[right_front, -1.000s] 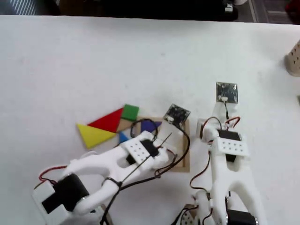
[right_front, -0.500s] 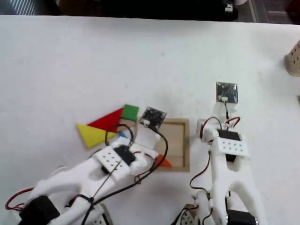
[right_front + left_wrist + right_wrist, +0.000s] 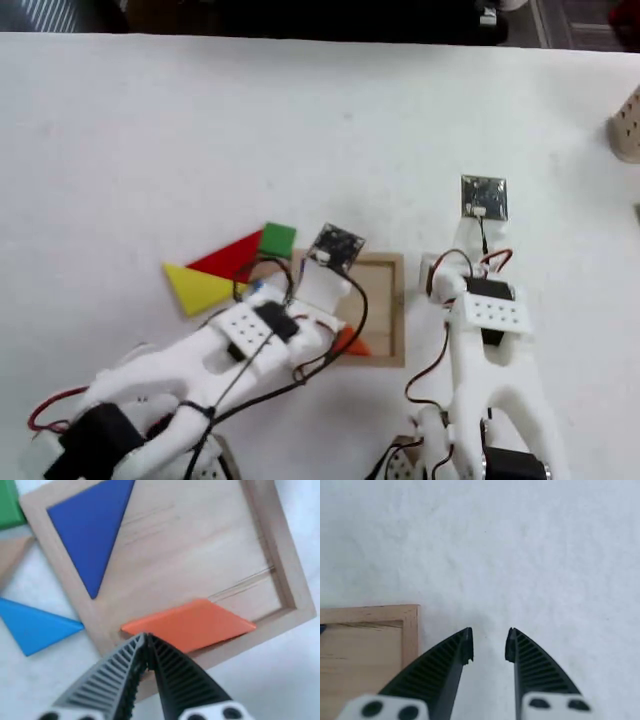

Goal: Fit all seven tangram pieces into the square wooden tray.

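The square wooden tray (image 3: pixel 280 545) holds a dark blue triangle (image 3: pixel 90 530) and an orange parallelogram (image 3: pixel 192 626) lying against one rim. My left gripper (image 3: pixel 146 638) is shut, its tips touching the orange piece's pointed end. Outside the tray lie a light blue triangle (image 3: pixel 35 625), a green square (image 3: pixel 7 505) and a tan piece (image 3: pixel 12 555). In the high view my left arm (image 3: pixel 265 330) covers much of the tray (image 3: pixel 398 310), with the orange piece (image 3: pixel 352 344) showing beside it. My right gripper (image 3: pixel 488 645) is open over bare table beside the tray's corner (image 3: pixel 411 622).
A yellow triangle (image 3: pixel 200 288), a red triangle (image 3: pixel 230 256) and the green square (image 3: pixel 278 238) lie left of the tray. My right arm (image 3: pixel 490 310) stands just right of it. A pale perforated object (image 3: pixel 628 125) is at the far right edge.
My left arm swung left off the tray's middle, then edged back right. The orange piece came into sight in the tray's near part. The right arm kept still.
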Motion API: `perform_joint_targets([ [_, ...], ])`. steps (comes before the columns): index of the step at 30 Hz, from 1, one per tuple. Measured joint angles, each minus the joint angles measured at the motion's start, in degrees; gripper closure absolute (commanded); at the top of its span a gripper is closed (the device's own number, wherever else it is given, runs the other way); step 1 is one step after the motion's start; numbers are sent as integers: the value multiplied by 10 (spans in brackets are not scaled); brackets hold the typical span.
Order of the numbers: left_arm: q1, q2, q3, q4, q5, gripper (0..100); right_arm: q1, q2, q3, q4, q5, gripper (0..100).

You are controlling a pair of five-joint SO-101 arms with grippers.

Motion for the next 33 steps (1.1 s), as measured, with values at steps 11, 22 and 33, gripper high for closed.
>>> perform_joint_targets([
  [11,-41,103,-86,3,0,976,0,0,0,0,0,879],
  [22,-69,171,-158,-2,-4,976,0,0,0,0,0,879],
  [33,-70,69,-117,-9,-4,977,0,0,0,0,0,879],
])
